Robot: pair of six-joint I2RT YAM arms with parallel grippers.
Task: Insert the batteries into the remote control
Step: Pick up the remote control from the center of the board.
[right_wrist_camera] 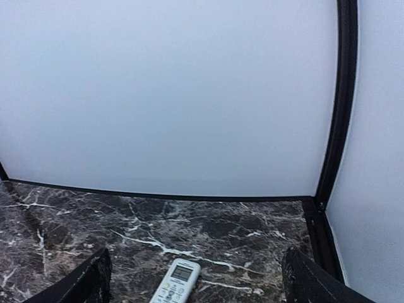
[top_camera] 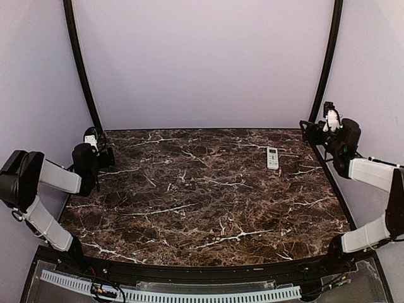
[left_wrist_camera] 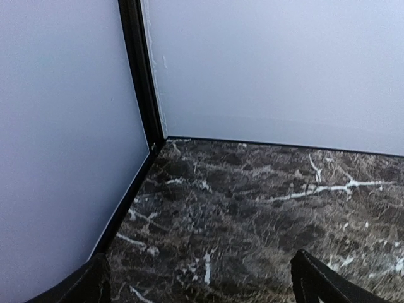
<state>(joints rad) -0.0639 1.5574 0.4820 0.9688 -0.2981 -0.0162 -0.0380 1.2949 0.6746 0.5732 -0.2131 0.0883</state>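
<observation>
The dark marble table (top_camera: 189,202) took up the whole floor between the pale walls, with both arms moving out wide at its far corners. From above, the left gripper (top_camera: 100,153) was just a dark cluster by the far-left corner and its jaws were hard to read. In its wrist view only two fingertips (left_wrist_camera: 315,281) poked in at the bottom edge, set wide apart with bare marble between them. The right gripper (top_camera: 312,132) hung over the far-right corner, also spread wide and holding nothing. The remote control (top_camera: 272,158) lay face up on the marble, left of that gripper and apart from it. In the right wrist view it sat between the two fingers' lines, display end away, lower end cut off by the frame.
</observation>
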